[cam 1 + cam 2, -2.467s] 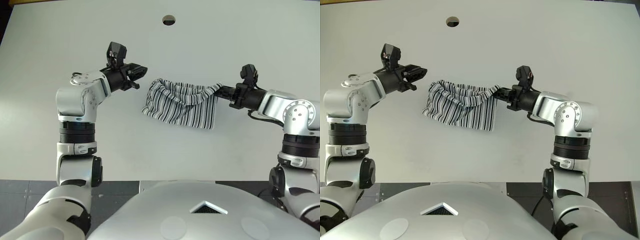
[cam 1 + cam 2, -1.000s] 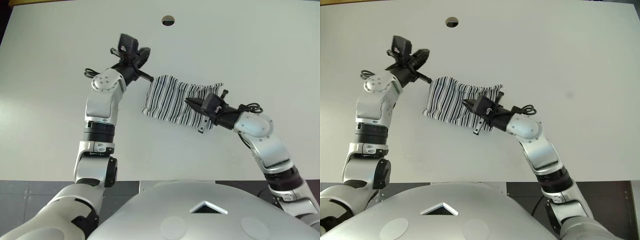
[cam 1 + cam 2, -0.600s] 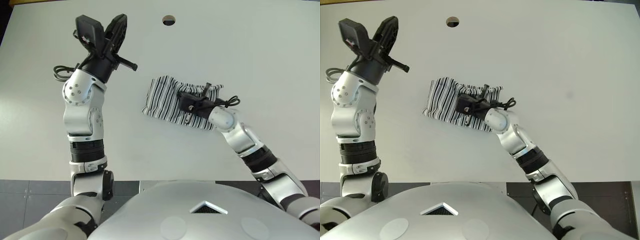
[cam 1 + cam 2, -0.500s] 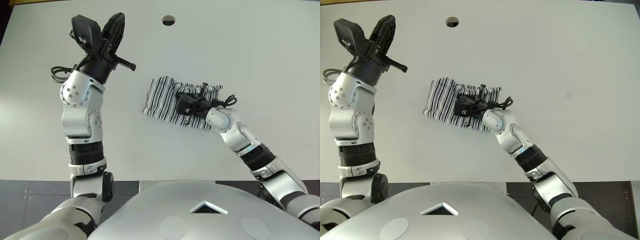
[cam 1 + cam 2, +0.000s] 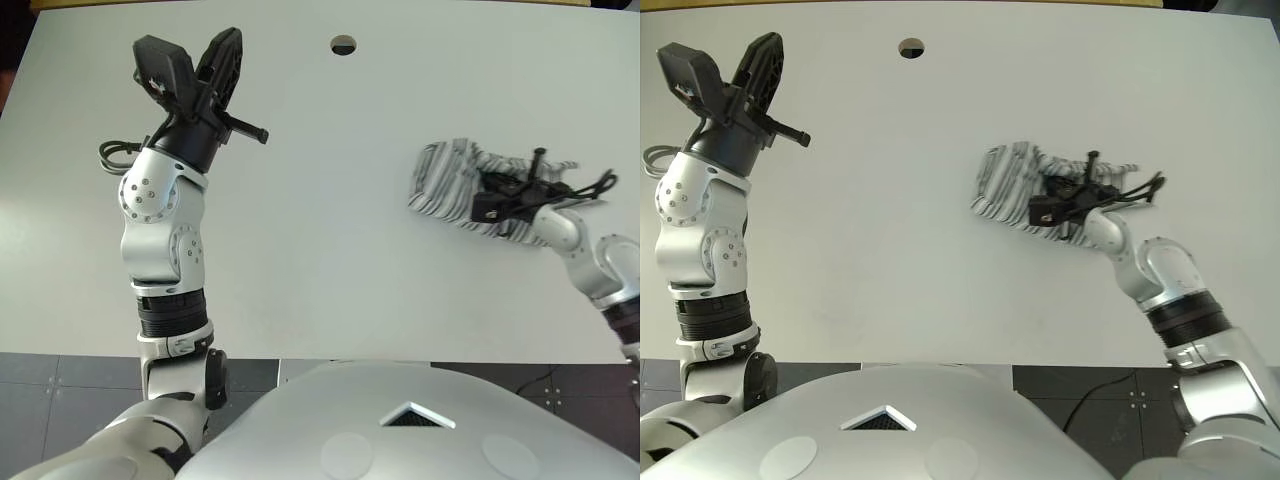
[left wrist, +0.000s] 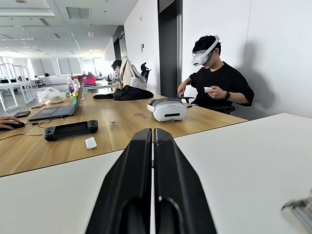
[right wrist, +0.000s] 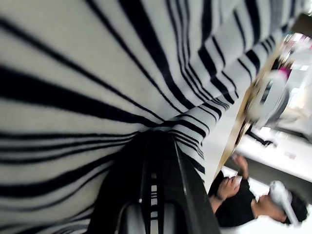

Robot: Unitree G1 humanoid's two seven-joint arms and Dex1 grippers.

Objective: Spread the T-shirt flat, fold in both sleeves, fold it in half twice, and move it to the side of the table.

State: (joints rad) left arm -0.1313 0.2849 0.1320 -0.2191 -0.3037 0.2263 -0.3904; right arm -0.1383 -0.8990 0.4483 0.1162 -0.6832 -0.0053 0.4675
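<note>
Clamping the right gripper (image 7: pixel 153 135) shut on a bunch of the folded striped T-shirt (image 5: pixel 445 185), cloth gathered close around its tips. Lying toward the right side of the white table (image 5: pixel 320 260). Holding the left gripper (image 6: pixel 153 134) raised well apart, 2 fingers pressed together on nothing.

Fingers (image 7: pixel 146 195) of the right gripper (image 5: pixel 1042 210), tips lost among the striped folds of the T-shirt (image 5: pixel 1006 182)

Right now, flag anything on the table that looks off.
The shirt, toward the table's right side, is not a neat fold: its far edge is bunched and wavy, and its outline is uneven. The right gripper pinches it, puckering the cloth. Nothing else stands out.
</note>
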